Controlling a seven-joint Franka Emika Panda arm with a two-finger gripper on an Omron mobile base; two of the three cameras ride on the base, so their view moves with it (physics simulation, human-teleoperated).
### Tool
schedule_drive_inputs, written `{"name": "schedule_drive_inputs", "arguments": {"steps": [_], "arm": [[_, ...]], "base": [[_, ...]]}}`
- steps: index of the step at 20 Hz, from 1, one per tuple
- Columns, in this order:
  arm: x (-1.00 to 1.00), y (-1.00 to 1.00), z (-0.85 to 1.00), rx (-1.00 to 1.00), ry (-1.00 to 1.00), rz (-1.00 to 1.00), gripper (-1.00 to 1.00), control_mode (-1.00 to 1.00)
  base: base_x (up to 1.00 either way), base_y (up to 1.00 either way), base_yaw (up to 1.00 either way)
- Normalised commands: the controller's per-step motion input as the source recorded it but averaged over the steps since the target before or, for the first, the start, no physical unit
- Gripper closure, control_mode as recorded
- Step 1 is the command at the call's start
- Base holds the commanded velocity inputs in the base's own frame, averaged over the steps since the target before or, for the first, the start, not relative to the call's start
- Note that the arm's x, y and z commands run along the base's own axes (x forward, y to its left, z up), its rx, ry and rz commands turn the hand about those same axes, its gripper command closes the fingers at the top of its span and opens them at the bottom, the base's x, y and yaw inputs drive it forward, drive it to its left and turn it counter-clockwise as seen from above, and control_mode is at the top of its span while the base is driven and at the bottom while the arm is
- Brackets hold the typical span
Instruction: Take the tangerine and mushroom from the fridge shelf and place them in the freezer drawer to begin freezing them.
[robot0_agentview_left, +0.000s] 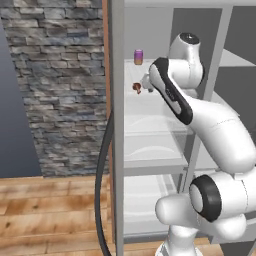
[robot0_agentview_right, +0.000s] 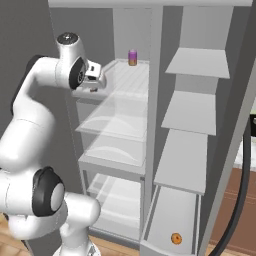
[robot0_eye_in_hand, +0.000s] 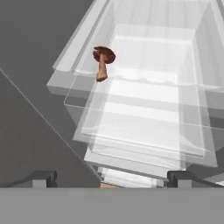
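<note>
Right base view: the fridge (robot0_agentview_right: 150, 30) stands open, glass shelves on the left half, grey freezer shelves on the right. The freezer drawer (robot0_agentview_right: 170, 220) is pulled out at about 5 o'clock in this view, and the tangerine (robot0_agentview_right: 176, 238) already lies on its floor near the front wall. I judge half the job done, the mushroom remaining.

The arm (robot0_agentview_right: 30, 125) reaches up to the top shelf (robot0_agentview_right: 125, 80); the gripper (robot0_agentview_right: 94, 80) sits at the shelf's front left corner. A purple can (robot0_agentview_right: 132, 57) stands at the back of that shelf, at about 2 o'clock from the hand, well apart from it.

Hand view: the mushroom (robot0_eye_in_hand: 103, 61) lies at about 11 o'clock, at the front edge of the clear shelf, cap up, stalk pointing down towards me. The gripper (robot0_eye_in_hand: 113, 177) is empty, with the two fingertips (robot0_eye_in_hand: 41, 177) spread fully apart.

Risks as I see them:
- Mushroom is off the gripper's line, to the left. A straight approach would miss, or one finger could clip the cap and knock it off the shelf edge.
- It is small and lumpy; closing on the thin stalk may let it swivel or squirt out.
- The shelf lip and the fridge side wall sit close; a low approach could strike them.
- Carrying it down to the drawer means a wide swing past the centre post.
</note>
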Motion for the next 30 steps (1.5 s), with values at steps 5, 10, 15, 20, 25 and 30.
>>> {"name": "schedule_drive_inputs", "arguments": {"steps": [5,10,15,20,25,30], "arm": [[0.73,0.07,-0.16,0.00,0.05,0.00,-1.00,-1.00],[0.69,0.16,-0.23,0.00,0.06,-0.04,-1.00,-1.00],[0.53,0.21,-0.37,0.00,0.06,-0.08,-1.00,-1.00],[0.58,0.14,-0.28,0.00,0.01,-0.07,-1.00,-1.00],[0.54,0.01,-0.23,0.00,0.00,-0.05,-1.00,-1.00],[0.38,0.00,-0.24,0.00,0.00,-0.02,-1.00,-1.00]], "base": [[0.00,0.00,0.00],[0.00,0.00,0.00],[0.00,0.00,0.00],[0.00,0.00,0.00],[0.00,0.00,0.00],[0.00,0.00,0.00]]}}
